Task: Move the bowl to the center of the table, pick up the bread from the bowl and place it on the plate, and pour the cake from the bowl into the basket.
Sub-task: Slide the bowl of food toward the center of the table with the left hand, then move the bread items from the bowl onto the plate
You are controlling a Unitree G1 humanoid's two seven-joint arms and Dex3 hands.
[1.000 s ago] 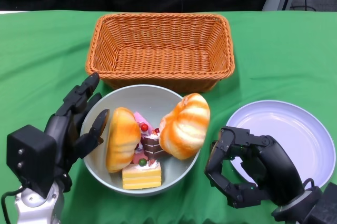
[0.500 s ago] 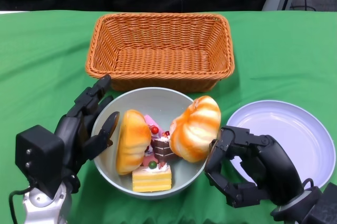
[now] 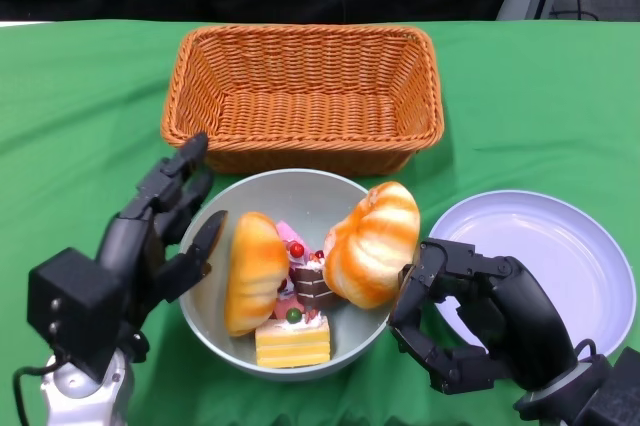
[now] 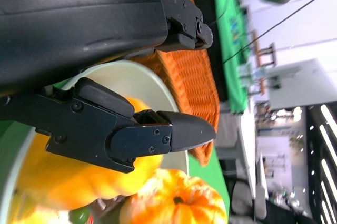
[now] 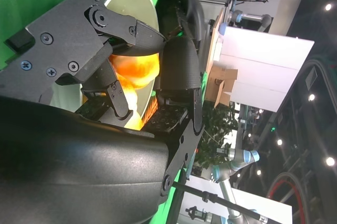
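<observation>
The grey bowl [image 3: 300,198] stands in front of the basket [image 3: 305,96], left of the white plate [image 3: 550,256]. It holds an oblong bread [image 3: 250,271], a round striped bread [image 3: 372,244] leaning on its right rim, a yellow cake slice [image 3: 293,341] and a dark cake with cherries [image 3: 305,274]. My left hand [image 3: 150,241] is at the bowl's left rim with its fingers spread, the thumb reaching over the rim. Just right of the bowl is my right hand [image 3: 470,316], half curled and holding nothing. The right wrist view shows the round bread [image 5: 134,71] between its fingers [image 5: 179,71].
The wicker basket is empty and its front wall nearly touches the bowl's far rim. Green cloth [image 3: 80,106] covers the table. The plate is empty, partly behind my right hand. In the left wrist view the basket [image 4: 192,82] lies beyond the bowl [image 4: 131,77].
The bowl slid to the right with my left hand against its rim, then stopped. Since then the left hand has eased slightly back to the left. The right hand has stayed put.
</observation>
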